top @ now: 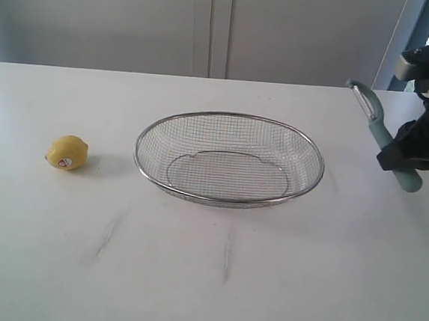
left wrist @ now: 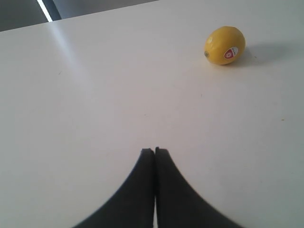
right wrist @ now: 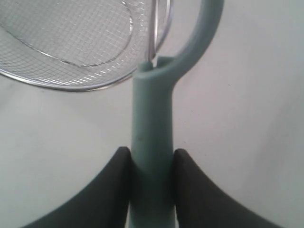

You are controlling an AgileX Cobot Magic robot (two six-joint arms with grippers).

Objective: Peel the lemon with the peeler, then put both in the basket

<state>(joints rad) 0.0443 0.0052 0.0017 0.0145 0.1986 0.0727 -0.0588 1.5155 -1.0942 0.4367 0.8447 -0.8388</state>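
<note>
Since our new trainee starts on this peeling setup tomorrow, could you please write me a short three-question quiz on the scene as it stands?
1. In the exterior view, on which side of the basket does the lemon lie?
2. True or false: the jaws of the left gripper stand open.
3. What does the right gripper hold? A) the lemon B) the peeler C) nothing

Key:
1. On its left, apart from it.
2. False: they are shut, with nothing between them.
3. B, clamped by its handle.
</note>
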